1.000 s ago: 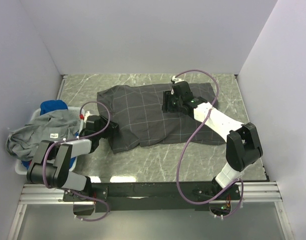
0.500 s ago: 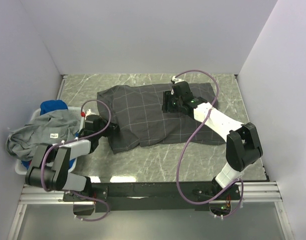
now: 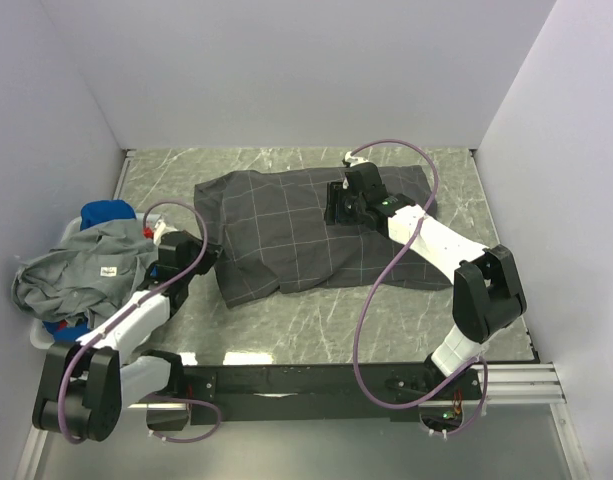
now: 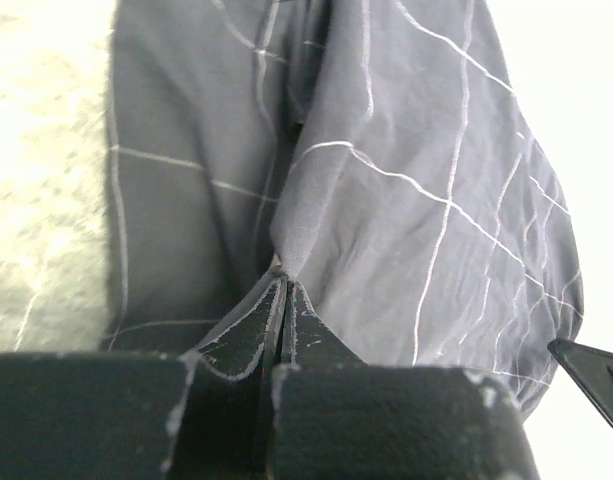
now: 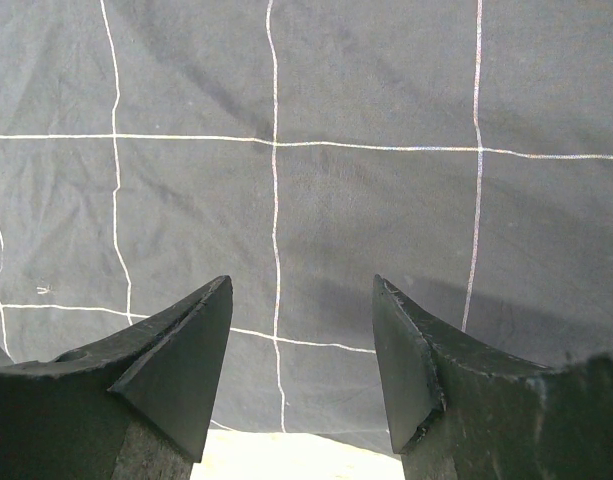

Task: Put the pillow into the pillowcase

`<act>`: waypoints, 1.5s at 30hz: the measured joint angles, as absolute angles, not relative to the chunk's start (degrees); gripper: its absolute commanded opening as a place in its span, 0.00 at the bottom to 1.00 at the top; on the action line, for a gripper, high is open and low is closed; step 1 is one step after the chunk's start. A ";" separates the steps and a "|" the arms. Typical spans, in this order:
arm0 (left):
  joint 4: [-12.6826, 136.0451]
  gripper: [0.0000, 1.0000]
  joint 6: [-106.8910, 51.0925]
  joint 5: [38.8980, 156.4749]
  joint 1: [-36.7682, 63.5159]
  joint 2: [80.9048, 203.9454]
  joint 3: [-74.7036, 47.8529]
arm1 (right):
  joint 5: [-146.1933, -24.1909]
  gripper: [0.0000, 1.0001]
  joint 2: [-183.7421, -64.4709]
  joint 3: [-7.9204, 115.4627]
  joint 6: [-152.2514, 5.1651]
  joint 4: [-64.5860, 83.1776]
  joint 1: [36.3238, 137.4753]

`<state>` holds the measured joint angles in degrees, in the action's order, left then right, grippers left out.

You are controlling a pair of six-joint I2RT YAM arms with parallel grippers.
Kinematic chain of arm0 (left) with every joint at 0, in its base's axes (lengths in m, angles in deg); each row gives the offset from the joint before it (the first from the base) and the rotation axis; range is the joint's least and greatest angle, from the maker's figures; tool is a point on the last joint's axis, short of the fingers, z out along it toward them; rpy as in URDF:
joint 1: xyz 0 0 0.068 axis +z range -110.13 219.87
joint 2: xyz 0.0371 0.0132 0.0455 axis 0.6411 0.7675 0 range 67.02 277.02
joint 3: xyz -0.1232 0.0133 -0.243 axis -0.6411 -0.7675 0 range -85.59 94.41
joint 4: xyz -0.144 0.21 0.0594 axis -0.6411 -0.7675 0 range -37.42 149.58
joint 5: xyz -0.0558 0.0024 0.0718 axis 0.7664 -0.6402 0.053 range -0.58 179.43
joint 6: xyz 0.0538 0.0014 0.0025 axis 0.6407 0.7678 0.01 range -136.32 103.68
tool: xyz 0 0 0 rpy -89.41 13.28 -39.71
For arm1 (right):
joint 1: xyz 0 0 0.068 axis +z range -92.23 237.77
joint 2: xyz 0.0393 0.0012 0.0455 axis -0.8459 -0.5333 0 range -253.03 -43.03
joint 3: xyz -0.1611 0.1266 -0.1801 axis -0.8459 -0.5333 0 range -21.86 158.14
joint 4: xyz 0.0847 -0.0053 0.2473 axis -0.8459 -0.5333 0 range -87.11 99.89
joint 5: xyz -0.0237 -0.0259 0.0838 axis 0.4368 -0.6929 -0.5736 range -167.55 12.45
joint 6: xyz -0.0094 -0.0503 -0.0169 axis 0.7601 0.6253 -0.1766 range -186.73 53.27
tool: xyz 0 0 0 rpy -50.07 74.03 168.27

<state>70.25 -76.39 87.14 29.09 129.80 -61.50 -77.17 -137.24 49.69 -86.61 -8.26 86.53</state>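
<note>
Room up front, tight at left.
I see bare table (image 3: 316,320) between the pillowcase (image 3: 286,235) and my arm bases. The heaped basket (image 3: 36,338) by the left wall sits just beside my left arm (image 3: 136,315), and my right arm (image 3: 436,245) lies across the pillowcase's right end.

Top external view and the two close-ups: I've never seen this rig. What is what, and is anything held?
Two robot arms are bolted at the near edge of the table. The wide picture looks down from above and behind them; each close-up comes from a camera on one wrist. A dark grid-patterned pillowcase lies spread on it. The left gripper is shut, pinching a fold of it. The right gripper is open over the pillowcase, holding nothing. At the left, a white basket holds a grey garment and blue cloth. No pillow shows.
</note>
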 measured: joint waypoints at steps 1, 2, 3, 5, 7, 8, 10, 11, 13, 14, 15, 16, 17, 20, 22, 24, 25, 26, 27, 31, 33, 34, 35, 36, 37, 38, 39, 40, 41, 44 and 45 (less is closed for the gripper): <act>69.45 0.01 -76.79 86.77 29.09 129.43 -61.58 | -77.17 0.65 -137.24 49.69 -86.61 -8.26 86.53; 68.92 0.01 -77.16 86.40 29.09 128.67 -61.85 | -77.17 0.65 -137.24 49.69 -86.61 -8.26 86.53; 67.87 0.01 -77.81 85.83 29.09 126.90 -62.59 | -77.17 0.65 -137.24 49.69 -86.61 -8.24 86.53; 66.93 0.01 -78.60 85.11 29.09 124.38 -63.46 | -77.19 0.64 -137.24 49.69 -86.59 -8.28 86.53; 64.94 0.01 -80.00 84.10 29.13 119.92 -64.84 | -77.19 0.65 -137.24 49.69 -86.59 -8.30 86.53; 63.70 0.01 -80.72 83.38 29.13 117.34 -65.43 | -77.19 0.64 -137.24 49.69 -86.59 -8.30 86.53; 61.49 0.01 -82.01 82.22 29.13 114.00 -65.96 | -77.19 0.65 -137.24 49.69 -86.61 -8.30 86.53; 60.51 0.01 -82.51 81.74 29.15 112.60 -66.17 | -77.19 0.64 -137.24 49.69 -86.61 -8.28 86.57; 58.69 0.05 -83.74 80.85 29.13 110.28 -66.81 | -77.19 0.65 -137.22 49.69 -86.61 -8.33 86.66; 58.34 0.15 -84.22 80.50 29.13 109.78 -67.22 | -77.19 0.65 -137.22 49.69 -86.61 -8.35 86.66; 58.21 0.26 -84.57 80.41 29.15 109.61 -67.75 | -77.19 0.65 -137.15 49.69 -86.65 -8.39 86.68; 58.17 0.43 -84.96 80.41 29.15 110.09 -68.32 | -77.17 0.68 -136.89 49.51 -86.80 -8.35 86.74; 58.32 0.48 -84.68 80.41 29.15 111.09 -68.58 | -77.39 0.69 -136.30 48.88 -87.02 -8.11 86.83; 60.46 0.59 -84.15 80.52 29.17 117.67 -68.60 | -77.85 0.73 -132.67 45.58 -88.12 -7.61 88.12; 62.56 0.61 -83.21 80.96 29.26 123.38 -68.23 | -77.82 0.76 -129.66 43.37 -88.62 -7.39 90.48; 64.03 0.65 -82.54 81.96 29.39 128.58 -66.98 | -77.91 0.79 -126.62 41.14 -89.27 -6.27 94.28; 64.99 0.65 -82.19 82.51 29.52 131.05 -66.15 | -78.09 0.80 -125.24 39.87 -89.60 -5.51 96.25; 66.17 0.64 -81.81 83.21 29.63 133.21 -65.34 | -78.11 0.81 -123.93 38.60 -89.84 -5.07 98.28; 67.68 0.57 -81.70 83.82 29.70 134.79 -64.93 | -78.00 0.82 -122.84 37.56 -90.13 -4.68 100.27; 73.36 0.35 -81.42 86.20 29.11 136.95 -65.37 | -76.75 0.86 -121.61 35.06 -90.96 -2.97 107.77; 75.48 0.19 -81.16 86.84 28.13 137.37 -65.80 | -76.14 0.90 -122.44 34.43 -91.83 -2.47 109.43; 76.02 0.15 -80.85 87.12 27.49 137.58 -65.91 | -75.00 0.91 -123.08 34.12 -92.49 -2.34 109.56; 76.29 0.08 -80.59 87.45 26.94 137.74 -65.91 | -73.54 0.92 -123.71 33.82 -93.01 -2.36 109.43; 76.42 0.01 -80.28 87.84 26.44 137.87 -65.91 | -72.14 0.92 -124.15 33.14 -93.62 -2.01 108.89; 76.40 0.01 -80.24 88.17 26.16 137.91 -65.96 | -71.27 0.92 -124.21 32.31 -94.10 -1.62 108.27; 76.20 0.01 -80.02 88.30 25.85 137.89 -65.98 | -70.90 0.92 -124.10 31.11 -94.67 -1.29 106.92; 75.72 0.01 -79.87 88.43 25.70 137.80 -65.98 | -70.57 0.92 -123.78 29.88 -95.31 -1.00 105.10; 74.65 0.01 -79.80 88.39 25.63 137.34 -65.96 | -70.48 0.93 -123.32 28.57 -95.81 -0.61 102.79; 73.38 0.01 -79.78 88.15 25.63 136.75 -65.96 | -70.57 0.93 -122.64 27.26 -96.20 -0.41 99.73; 66.84 0.01 -79.82 86.16 26.14 132.40 -65.37 | -70.37 0.93 -119.95 24.27 -97.40 -0.15 91.05; 64.20 0.01 -79.82 85.72 26.81 130.24 -64.75 | -70.13 0.94 -118.90 23.50 -97.67 -0.02 88.32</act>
<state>64.20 -79.82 85.72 26.81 130.24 -64.75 -70.13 -118.90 23.50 -97.67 -0.02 88.32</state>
